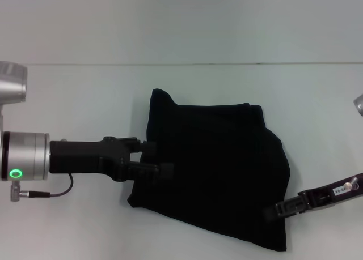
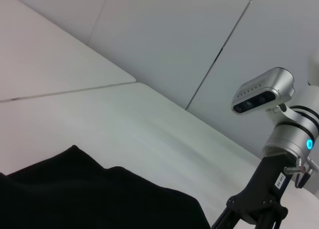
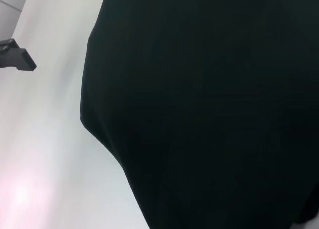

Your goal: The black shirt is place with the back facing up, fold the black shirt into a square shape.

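The black shirt [image 1: 215, 169] lies partly folded on the white table [image 1: 74, 101], its plain black side up with no lettering showing. My left gripper [image 1: 160, 159] reaches in level from the left and meets the shirt's left edge at mid height. At the shirt's lower right edge my right gripper [image 1: 271, 212] comes in from the right, its tip merging with the dark cloth. The left wrist view shows a corner of the black shirt [image 2: 99, 199] and, farther off, the right gripper [image 2: 254, 211]. Black shirt [image 3: 199, 109] fills most of the right wrist view.
The table's far edge [image 1: 181, 64] runs along a pale wall. Bare white tabletop lies to the left of the shirt and behind it. The right arm's silver wrist camera [image 2: 264, 89] shows in the left wrist view.
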{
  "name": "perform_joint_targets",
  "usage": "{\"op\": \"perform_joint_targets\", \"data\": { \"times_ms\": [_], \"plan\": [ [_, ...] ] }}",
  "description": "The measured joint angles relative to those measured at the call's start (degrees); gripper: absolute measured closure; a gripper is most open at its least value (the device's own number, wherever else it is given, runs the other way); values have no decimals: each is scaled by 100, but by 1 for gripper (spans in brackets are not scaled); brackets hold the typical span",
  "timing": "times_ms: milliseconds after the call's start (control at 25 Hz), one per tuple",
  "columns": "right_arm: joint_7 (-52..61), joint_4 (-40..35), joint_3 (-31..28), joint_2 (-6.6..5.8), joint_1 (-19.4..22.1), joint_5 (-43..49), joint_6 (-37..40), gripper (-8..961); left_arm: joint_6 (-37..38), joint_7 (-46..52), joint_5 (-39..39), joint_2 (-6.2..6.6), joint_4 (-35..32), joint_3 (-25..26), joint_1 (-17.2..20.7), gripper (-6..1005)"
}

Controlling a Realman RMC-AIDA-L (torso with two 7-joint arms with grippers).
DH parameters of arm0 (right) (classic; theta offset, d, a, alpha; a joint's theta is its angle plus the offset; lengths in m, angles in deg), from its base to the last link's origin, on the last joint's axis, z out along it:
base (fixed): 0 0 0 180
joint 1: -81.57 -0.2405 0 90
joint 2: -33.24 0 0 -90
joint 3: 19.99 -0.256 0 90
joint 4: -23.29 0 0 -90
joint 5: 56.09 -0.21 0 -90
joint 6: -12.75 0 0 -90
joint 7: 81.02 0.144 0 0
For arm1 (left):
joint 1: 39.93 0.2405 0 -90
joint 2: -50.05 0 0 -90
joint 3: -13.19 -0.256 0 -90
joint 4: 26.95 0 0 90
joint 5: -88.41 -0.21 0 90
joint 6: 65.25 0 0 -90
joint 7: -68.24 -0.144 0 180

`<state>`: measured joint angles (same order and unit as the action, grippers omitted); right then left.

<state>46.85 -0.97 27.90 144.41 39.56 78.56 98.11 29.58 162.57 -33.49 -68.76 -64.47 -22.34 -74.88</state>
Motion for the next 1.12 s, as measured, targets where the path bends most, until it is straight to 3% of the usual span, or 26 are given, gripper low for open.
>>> {"op": "perform_joint_targets", "data": {
  "times_ms": [760, 1120],
  "plan": [
    [-49, 53, 3, 139, -83, -31, -200, 91, -49, -63, 31, -2, 12, 72, 34, 50],
    [-192, -2, -62, 111, -51, -251, 46, 121, -54, -63, 48, -2, 22, 72, 26, 51]
  ]
}}
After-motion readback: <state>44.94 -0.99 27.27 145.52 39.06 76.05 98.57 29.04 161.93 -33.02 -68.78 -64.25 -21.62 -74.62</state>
